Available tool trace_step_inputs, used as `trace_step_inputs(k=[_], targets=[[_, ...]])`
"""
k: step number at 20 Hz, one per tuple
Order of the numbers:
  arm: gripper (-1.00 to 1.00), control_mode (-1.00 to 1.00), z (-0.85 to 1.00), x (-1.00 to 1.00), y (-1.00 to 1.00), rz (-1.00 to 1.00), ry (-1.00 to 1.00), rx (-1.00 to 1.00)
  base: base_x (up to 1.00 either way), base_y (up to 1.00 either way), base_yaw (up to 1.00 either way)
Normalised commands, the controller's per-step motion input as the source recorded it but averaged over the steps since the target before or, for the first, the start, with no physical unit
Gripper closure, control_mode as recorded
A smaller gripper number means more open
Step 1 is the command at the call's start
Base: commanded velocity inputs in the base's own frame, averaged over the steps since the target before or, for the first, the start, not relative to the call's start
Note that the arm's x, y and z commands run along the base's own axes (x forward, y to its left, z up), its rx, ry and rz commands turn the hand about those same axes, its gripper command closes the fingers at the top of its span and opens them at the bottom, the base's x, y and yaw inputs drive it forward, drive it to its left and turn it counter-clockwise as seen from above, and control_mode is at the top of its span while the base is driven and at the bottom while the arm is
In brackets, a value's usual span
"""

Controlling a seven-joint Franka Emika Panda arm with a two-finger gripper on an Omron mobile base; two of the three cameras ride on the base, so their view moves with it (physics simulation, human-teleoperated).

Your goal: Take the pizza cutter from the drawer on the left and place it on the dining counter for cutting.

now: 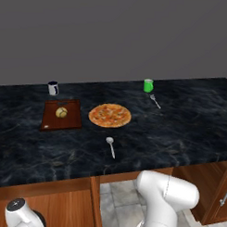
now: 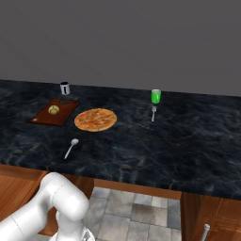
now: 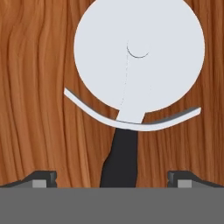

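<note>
Pizza cutter (image 3: 139, 48) lies on the wooden drawer (image 3: 39, 96) floor straight ahead of the spread-apart gripper (image 3: 112, 177), its dark handle running back between the fingertips.

No legible text or labels anywhere

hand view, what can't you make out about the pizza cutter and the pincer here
- Pizza cutter, hand view: the lower end of its dark handle is hidden behind the grey gripper body.
- Pincer, hand view: just the two fingertips show, wide apart either side of the handle; contact cannot be told.
- Drawer, hand view: just its wood floor shows; walls and front lie outside the frame.
</note>
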Motion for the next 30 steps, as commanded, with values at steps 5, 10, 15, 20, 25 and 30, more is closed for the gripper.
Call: trace_step_inputs(k=[5, 10, 15, 20, 25, 30], targets=[[-1.00, -1.00, -0.11, 0.00, 0.00, 0.00, -0.02, 0.00, 0.00, 0.00, 0.00], [-1.00, -1.00, 0.00, 0.00, 0.00, 0.00, 0.00, 0.00, 0.00, 0.00, 0.00], [-1.00, -1.00, 0.00, 0.00, 0.00, 0.00, 0.00, 0.00, 0.00, 0.00, 0.00], [1.00, -1.00, 0.00, 0.00, 0.00, 0.00, 0.00, 0.00, 0.00, 0.00, 0.00], [1.00, -1.00, 0.00, 0.00, 0.00, 0.00, 0.00, 0.00, 0.00, 0.00, 0.00], [1.00, -1.00, 0.00, 0.00, 0.00, 0.00, 0.00, 0.00, 0.00, 0.00, 0.00]])
